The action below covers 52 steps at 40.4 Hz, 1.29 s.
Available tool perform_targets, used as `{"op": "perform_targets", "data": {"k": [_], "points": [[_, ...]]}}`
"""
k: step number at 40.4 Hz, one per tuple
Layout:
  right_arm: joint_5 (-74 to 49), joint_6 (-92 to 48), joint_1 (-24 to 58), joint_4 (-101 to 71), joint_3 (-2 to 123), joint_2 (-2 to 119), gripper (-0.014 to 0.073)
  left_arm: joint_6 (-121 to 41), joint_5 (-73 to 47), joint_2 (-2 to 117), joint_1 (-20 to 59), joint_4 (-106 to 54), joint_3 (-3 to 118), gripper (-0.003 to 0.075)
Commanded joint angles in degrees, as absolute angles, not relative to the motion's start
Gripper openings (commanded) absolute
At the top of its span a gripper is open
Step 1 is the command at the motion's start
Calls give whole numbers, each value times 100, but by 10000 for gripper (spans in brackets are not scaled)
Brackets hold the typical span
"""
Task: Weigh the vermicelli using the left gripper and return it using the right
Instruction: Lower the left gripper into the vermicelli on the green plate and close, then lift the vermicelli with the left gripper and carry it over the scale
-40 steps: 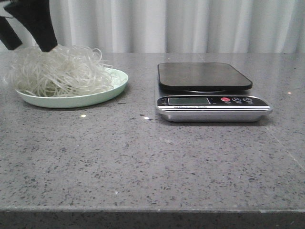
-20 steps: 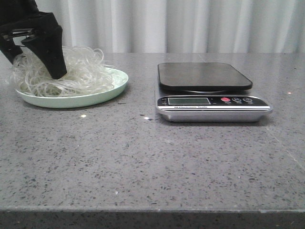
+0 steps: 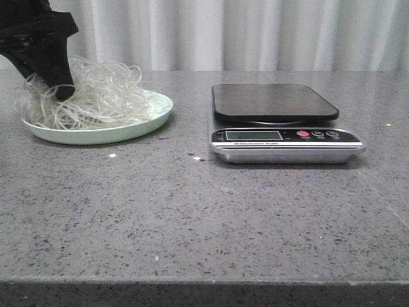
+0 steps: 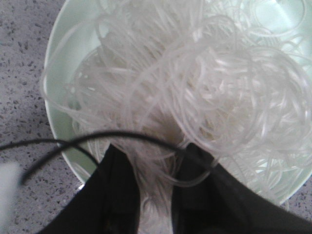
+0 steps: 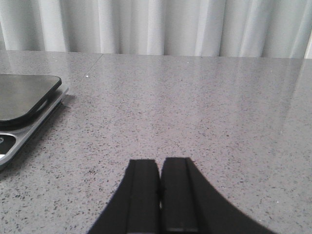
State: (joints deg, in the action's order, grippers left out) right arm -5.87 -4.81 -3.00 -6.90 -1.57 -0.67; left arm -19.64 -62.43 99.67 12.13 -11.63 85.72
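Note:
The vermicelli (image 3: 102,96) is a fluffy whitish tangle heaped on a mint-green plate (image 3: 128,131) at the far left of the table. My left gripper (image 3: 59,89) reaches down into the left side of the heap. In the left wrist view its two black fingers (image 4: 119,185) are closed on a bunch of the vermicelli (image 4: 195,87) over the plate (image 4: 56,122), with strands pinched between them (image 4: 155,156). My right gripper (image 5: 160,163) is shut and empty, low over bare table to the right of the scale. It does not show in the front view.
A digital kitchen scale (image 3: 275,102) with a black platform and a silver front panel stands at centre right; its corner shows in the right wrist view (image 5: 24,97). A white curtain hangs behind the grey speckled table. A black cable (image 4: 58,144) crosses the left wrist view.
My left gripper came down into the vermicelli with its fingers apart, then closed on the strands. The heap has been pulled up slightly on its left side.

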Motion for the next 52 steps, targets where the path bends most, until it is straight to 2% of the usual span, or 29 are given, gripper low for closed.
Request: {"op": "perform_targets", "data": {"k": [1, 13, 26, 37, 52], "points": [[-159, -508, -322, -692, -115, -151, 151, -1967, -6400, 9749, 1262, -1238, 9027, 146], [-159, -508, -322, -692, -115, -151, 151, -1802, -6882, 9591, 1262, -1431, 10197, 146], [-159, -508, -322, -692, -115, -151, 151, -1802, -6799, 9459, 1318, -3322, 11354, 145], [-159, -508, -322, -692, -115, -151, 151, -1802, -5982, 9569, 2179, -3588, 11469, 145], [-109, -508, -322, -692, -115, -151, 151, -1826, -5905, 10295, 3068, -3385, 11469, 145]]}}
